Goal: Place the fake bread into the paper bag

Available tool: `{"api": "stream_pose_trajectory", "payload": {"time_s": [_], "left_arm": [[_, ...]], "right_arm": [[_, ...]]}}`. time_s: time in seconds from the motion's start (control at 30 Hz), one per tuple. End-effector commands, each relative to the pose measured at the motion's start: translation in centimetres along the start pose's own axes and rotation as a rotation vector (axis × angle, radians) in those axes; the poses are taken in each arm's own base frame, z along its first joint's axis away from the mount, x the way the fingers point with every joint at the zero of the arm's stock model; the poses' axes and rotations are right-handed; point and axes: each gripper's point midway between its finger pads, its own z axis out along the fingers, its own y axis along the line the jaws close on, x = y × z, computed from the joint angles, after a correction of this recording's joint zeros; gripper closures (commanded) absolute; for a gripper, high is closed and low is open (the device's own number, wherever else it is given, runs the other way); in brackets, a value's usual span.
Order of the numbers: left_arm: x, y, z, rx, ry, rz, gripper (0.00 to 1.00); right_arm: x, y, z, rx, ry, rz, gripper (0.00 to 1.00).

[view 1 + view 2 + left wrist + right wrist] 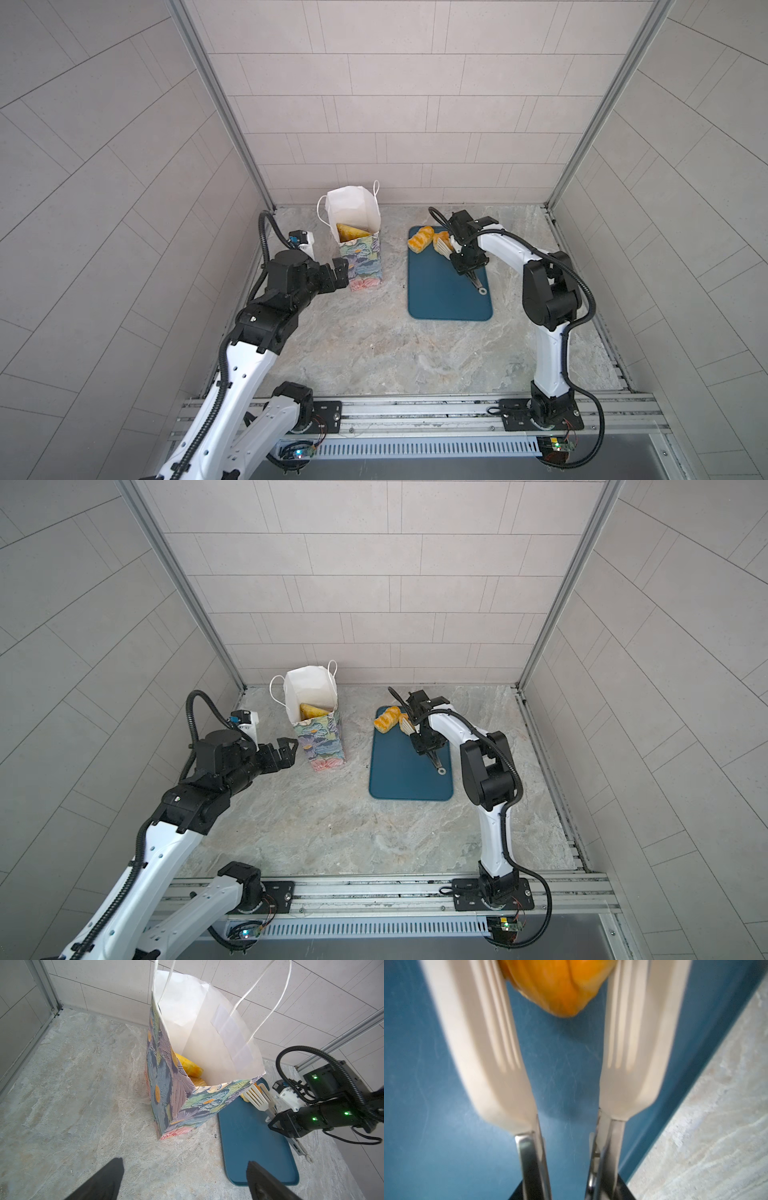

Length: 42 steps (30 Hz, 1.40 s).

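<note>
The paper bag [361, 257] [322, 742] [187, 1095] stands upright and open at the back left, with fake bread [351, 232] [188, 1065] inside. Two more pieces of fake bread [419, 242] [439, 240] lie at the far end of the teal tray [449, 299]. My right gripper [469, 266] [278, 1124] is shut on white-tipped metal tongs [443, 249]. In the right wrist view the two paddles [483, 1043] flank an orange piece [560, 987]. My left gripper [340, 272] [185, 1167] hangs open and empty beside the bag's near left side.
The teal tray [409, 779] lies on the marble tabletop [374, 353] right of the bag. Tiled walls close in the back and both sides. The arm bases sit on a rail [415, 411] along the front edge.
</note>
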Motion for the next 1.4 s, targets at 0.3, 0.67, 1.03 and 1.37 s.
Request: {"api": "stream_pose_trajectory", "payload": {"time_s": [0.3,0.67,1.03,1.37], "left_arm": [[0.0,-0.2,-0.1,0.009,-0.009,-0.002,0.0],[-0.3,-0.4,0.0,0.015,-0.013,-0.004,0.0],[-0.2,-0.7,0.2,0.012,0.007,0.009,0.0],[-0.2,-0.9,0.5,0.003,0.011,0.024,0.0]], "right_arm": [[5.2,-1.7,-3.6,0.061,0.001,-0.007,0.54],[5.6,-1.2,-5.7,0.016,-0.105,0.025,0.54],[5.4,-0.6,-7.3,-0.041,-0.161,0.049,0.54],[5.5,-0.2,-10.3,-0.077,-0.24,0.077,0.53]]}}
